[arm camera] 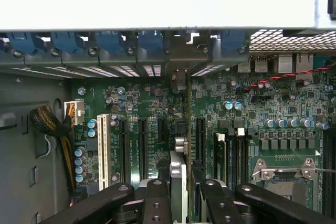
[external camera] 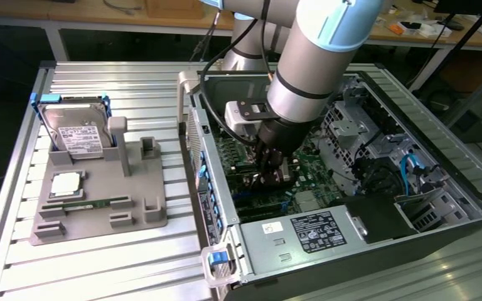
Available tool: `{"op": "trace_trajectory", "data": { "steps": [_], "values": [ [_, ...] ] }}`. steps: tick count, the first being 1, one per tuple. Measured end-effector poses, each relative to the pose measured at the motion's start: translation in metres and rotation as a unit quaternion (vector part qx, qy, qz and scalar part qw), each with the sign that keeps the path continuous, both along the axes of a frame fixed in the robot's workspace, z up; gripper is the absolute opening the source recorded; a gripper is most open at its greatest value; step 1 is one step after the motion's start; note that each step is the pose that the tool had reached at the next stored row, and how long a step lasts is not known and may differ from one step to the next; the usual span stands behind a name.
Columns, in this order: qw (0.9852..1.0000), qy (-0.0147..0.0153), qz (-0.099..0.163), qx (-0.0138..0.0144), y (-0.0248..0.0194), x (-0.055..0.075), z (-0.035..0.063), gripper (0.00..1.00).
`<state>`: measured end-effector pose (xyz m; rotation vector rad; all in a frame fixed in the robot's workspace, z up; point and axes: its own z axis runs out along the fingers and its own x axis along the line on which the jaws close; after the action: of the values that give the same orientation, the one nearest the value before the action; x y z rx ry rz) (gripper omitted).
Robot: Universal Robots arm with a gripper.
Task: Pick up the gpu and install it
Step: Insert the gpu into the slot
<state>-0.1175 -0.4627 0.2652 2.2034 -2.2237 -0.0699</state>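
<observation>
The gpu (arm camera: 178,167) appears edge-on in the wrist view as a thin dark card with a silver part, standing upright between my two black fingers (arm camera: 156,199). My gripper (arm camera: 181,195) is shut on it. The card runs toward the case's rear slot openings, where its end reaches a dark bracket spot (arm camera: 179,59), in line with the black expansion slots (arm camera: 200,140) of the green motherboard (arm camera: 252,108). In the exterior view my gripper (external camera: 271,172) reaches down inside the open computer case (external camera: 454,179), low over the motherboard (external camera: 312,164). Whether the card's edge touches a slot I cannot tell.
At the exterior view's left a grey tray (external camera: 140,210) holds a silver hard drive (external camera: 78,135), a CPU (external camera: 65,182) and a green RAM stick (external camera: 86,204). Inside the case are the power supply (external camera: 308,233), a drive cage (external camera: 350,125) and cables (arm camera: 50,124). The CPU socket (arm camera: 286,174) lies beside the slots.
</observation>
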Motion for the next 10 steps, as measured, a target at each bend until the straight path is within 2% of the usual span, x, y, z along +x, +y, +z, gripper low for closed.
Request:
{"op": "trace_trajectory", "data": {
  "steps": [2,5,10],
  "values": [
    [1.0,0.0015,0.0,0.0001,0.0,0.0,-0.0007,0.27],
    [1.0,0.0059,0.0,-0.0002,0.0,0.0001,-0.0011,0.27],
    [1.0,0.0059,0.0,0.0,0.0,0.0,-0.0013,0.27]
  ]
}}
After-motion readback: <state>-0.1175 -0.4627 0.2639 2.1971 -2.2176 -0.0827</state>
